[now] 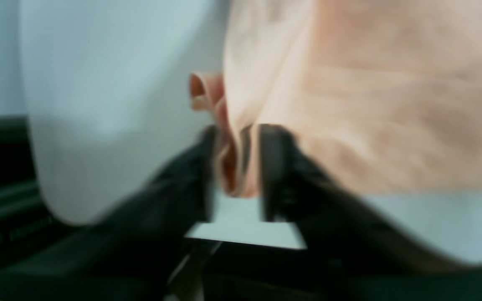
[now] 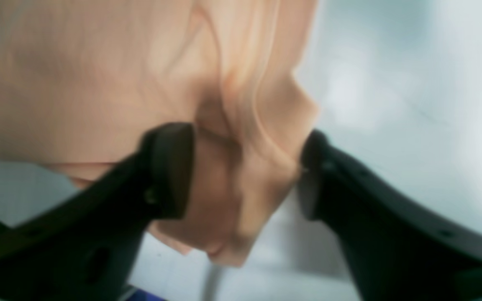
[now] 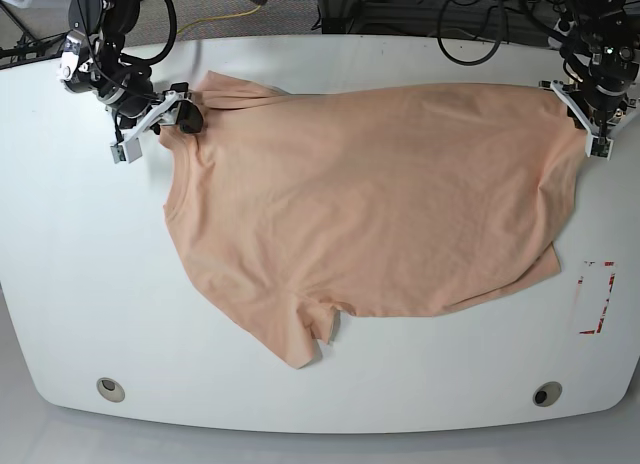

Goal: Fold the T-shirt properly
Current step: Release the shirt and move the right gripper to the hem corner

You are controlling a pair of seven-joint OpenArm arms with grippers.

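The peach T-shirt (image 3: 370,204) lies spread wide across the white table (image 3: 80,284), with a folded sleeve sticking out at its near edge. In the base view my left gripper (image 3: 586,122) is at the shirt's far right corner. The left wrist view shows that gripper (image 1: 237,167) shut on a thin bunched fold of the T-shirt (image 1: 370,104). My right gripper (image 3: 186,116) is at the shirt's far left corner. In the right wrist view its fingers (image 2: 170,167) stand wide open on either side of a thick bunch of the T-shirt (image 2: 78,75). Both wrist views are blurred.
A red-and-white marking (image 3: 597,297) lies on the table to the right of the shirt. Two round holes (image 3: 111,389) sit near the table's front edge. Cables (image 3: 470,24) run behind the far edge.
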